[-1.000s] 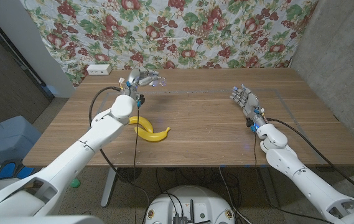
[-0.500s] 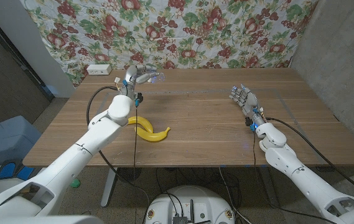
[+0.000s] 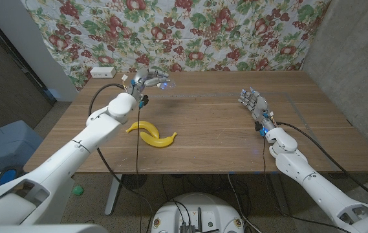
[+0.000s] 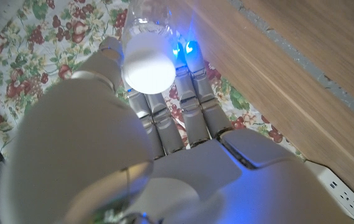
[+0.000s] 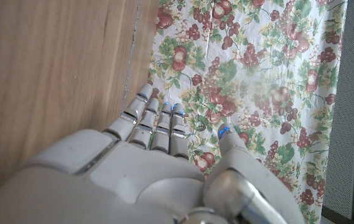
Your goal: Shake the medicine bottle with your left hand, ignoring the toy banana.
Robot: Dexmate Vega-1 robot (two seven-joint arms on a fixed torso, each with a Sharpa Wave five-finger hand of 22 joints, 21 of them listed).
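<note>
My left hand (image 3: 143,81) is raised above the table's far left part and grips a small clear medicine bottle (image 3: 158,82) with a white cap. In the left wrist view the bottle's white cap (image 4: 148,63) sits between the thumb and the fingers (image 4: 192,93), with the clear body (image 4: 147,15) beyond it. Two yellow toy bananas lie on the wooden table (image 3: 209,123) below and nearer than that hand. My right hand (image 3: 253,103) stands on the right side with fingers straight and apart, holding nothing.
A white power strip (image 3: 102,72) lies at the far left corner against the floral cloth backdrop (image 3: 190,32). A concrete wall (image 3: 358,58) stands to the right. A blue bin (image 3: 6,145) sits on the floor left of the table.
My left hand with the bottle has swung a little up and back between frames, and the forearm has shifted left. The bananas and the right hand have stayed put.
</note>
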